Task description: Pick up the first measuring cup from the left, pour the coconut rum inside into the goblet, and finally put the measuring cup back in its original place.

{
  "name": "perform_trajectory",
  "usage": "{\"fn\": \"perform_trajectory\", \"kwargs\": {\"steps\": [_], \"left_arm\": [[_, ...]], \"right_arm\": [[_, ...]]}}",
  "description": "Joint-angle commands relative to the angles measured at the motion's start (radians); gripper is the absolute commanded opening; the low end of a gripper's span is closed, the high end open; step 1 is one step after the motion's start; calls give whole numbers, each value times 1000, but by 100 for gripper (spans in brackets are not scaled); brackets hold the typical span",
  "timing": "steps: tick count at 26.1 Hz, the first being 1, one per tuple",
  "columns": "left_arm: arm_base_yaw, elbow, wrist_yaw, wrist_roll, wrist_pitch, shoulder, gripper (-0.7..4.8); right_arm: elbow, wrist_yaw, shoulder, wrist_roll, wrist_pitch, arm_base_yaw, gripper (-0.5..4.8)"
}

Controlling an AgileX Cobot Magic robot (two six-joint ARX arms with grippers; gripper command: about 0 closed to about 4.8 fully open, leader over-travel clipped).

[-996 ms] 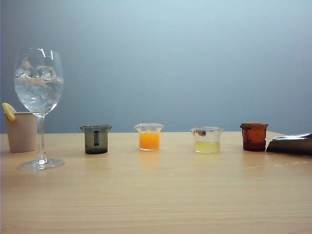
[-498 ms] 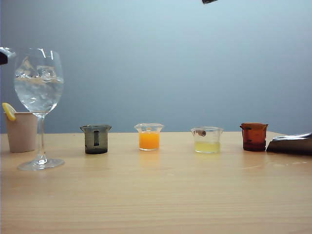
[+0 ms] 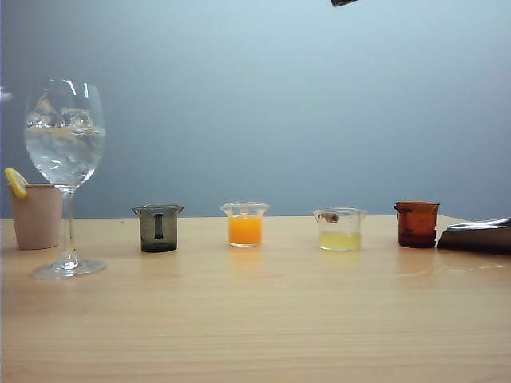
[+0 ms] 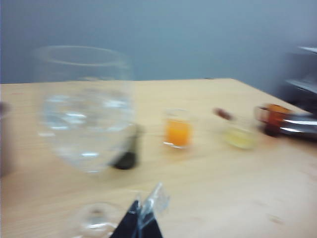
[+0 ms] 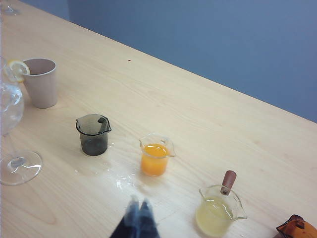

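The first measuring cup (image 3: 158, 229), a small smoky grey beaker, stands on the wooden table just right of the goblet (image 3: 64, 144). The coconut rum in it looks dark through the glass. The goblet holds ice and clear liquid. My right gripper (image 5: 139, 206) is shut and empty, hovering well above the table on the near side of the measuring cup (image 5: 93, 135) and goblet (image 5: 12, 139). My left gripper (image 4: 143, 210) is shut on nothing, close to the goblet (image 4: 84, 109). That view is blurred, and the measuring cup (image 4: 126, 158) shows partly behind the bowl.
Right of the grey cup stand an orange-filled beaker (image 3: 245, 224), a pale yellow one (image 3: 340, 230) and an amber one (image 3: 416, 224). A paper cup with lemon (image 3: 35, 215) sits behind the goblet. A dark metallic object (image 3: 479, 236) lies at the far right.
A dark piece of an arm entered the exterior view's top edge and stays. Another dark part appeared at the left edge beside the goblet, then nearly left. Cups and goblet have not moved.
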Motion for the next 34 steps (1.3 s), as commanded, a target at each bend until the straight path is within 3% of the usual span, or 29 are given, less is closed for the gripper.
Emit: {"fn": "perform_trajectory", "kwargs": {"steps": [1,3,7,8,10,34], "left_arm": [[161,5,21,-85,14,0,-6],[266,5,97,-80,13,0,-6],[336,5,105,-53,13,0,-5],[336,5,82,6,14,0,-6],[336,4,73,50,15,0,-6],[336,6,78,49,12,0,-2]], "right_arm": [[2,-1,-3,-1,13,1,-5],[2,-1,-3,-1,13,1,-5],[2,-1,-3,-1,12,1,-5],[2,-1,-3,-1,13,1,-5],[2,-2,-3,-1,12,2,-5],[2,-1,-3,-1,12,1,-5]]}}
